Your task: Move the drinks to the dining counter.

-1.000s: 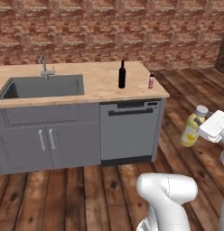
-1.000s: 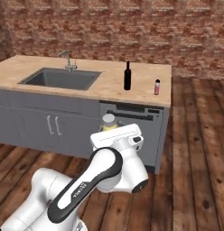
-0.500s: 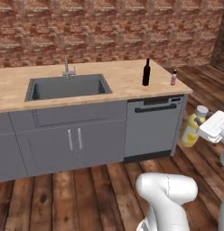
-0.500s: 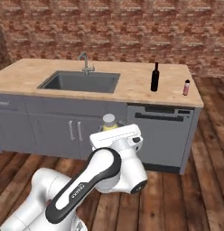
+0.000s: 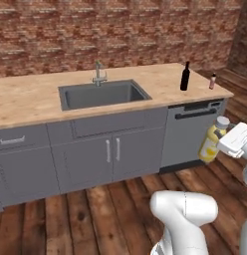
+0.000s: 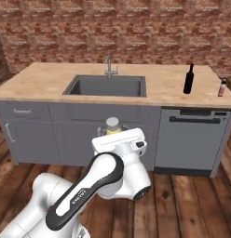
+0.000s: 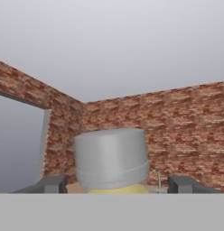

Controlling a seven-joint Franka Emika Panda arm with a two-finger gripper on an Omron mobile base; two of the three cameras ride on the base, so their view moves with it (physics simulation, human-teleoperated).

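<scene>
My gripper (image 7: 117, 184) is shut on the yellow bottle (image 5: 210, 145), held upright in the air in front of the dining counter (image 5: 36, 97), below its top. The bottle's pale cap (image 7: 111, 158) stands between my two fingertips (image 7: 50, 184) in the hand view, and it pokes up behind my white hand in the right base view as cap (image 6: 112, 123). On the counter's right end stand the tall black wine bottle (image 5: 185, 76) and, further right, the small pink bottle (image 5: 212, 81). Both show again as wine bottle (image 6: 188, 79) and pink bottle (image 6: 222, 88).
A grey sink (image 5: 103, 94) with a faucet (image 5: 98, 72) is set in the counter's middle. Grey cabinets and a dishwasher front (image 5: 192, 132) form its base. A brick wall runs behind, and wood floor (image 5: 95, 214) lies between me and the counter.
The whole scene has slid right in both base views, so the camera has moved along the counter. The yellow bottle stays in my gripper in the same pose.
</scene>
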